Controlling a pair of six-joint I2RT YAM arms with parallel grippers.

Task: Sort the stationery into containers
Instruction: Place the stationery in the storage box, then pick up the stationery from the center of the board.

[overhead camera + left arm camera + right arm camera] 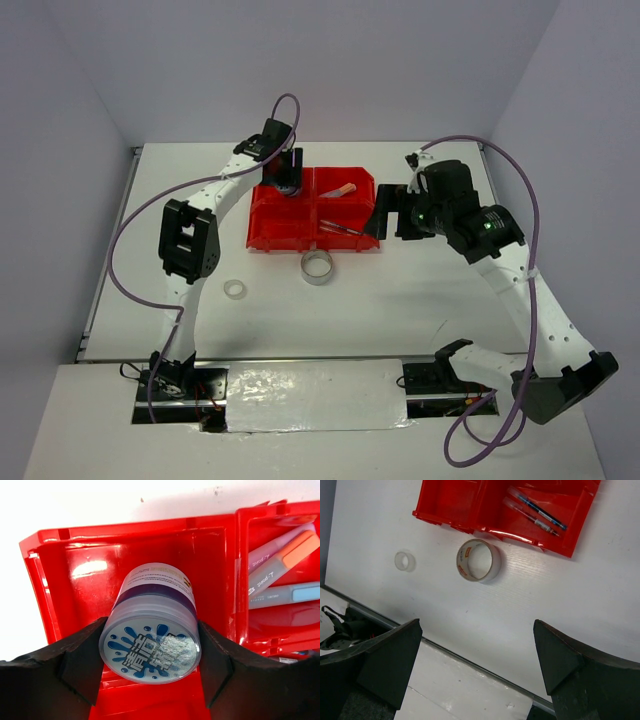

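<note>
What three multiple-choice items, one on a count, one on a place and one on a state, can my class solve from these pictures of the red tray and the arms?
1. How many tape rings lie on the table?
A. one
B. two
C. four

2. Where are the thin pens?
A. on the table
B. inside a tape ring
C. in a compartment of the red tray

3. How is the left gripper?
A. shut on a blue-patterned jar
B. open and empty
C. resting on the table

Key:
1 B, the large tape ring and the small clear ring lie outside the tray.
2 C, both pens lie inside one red compartment.
3 A, its fingers press the jar's two sides.
</note>
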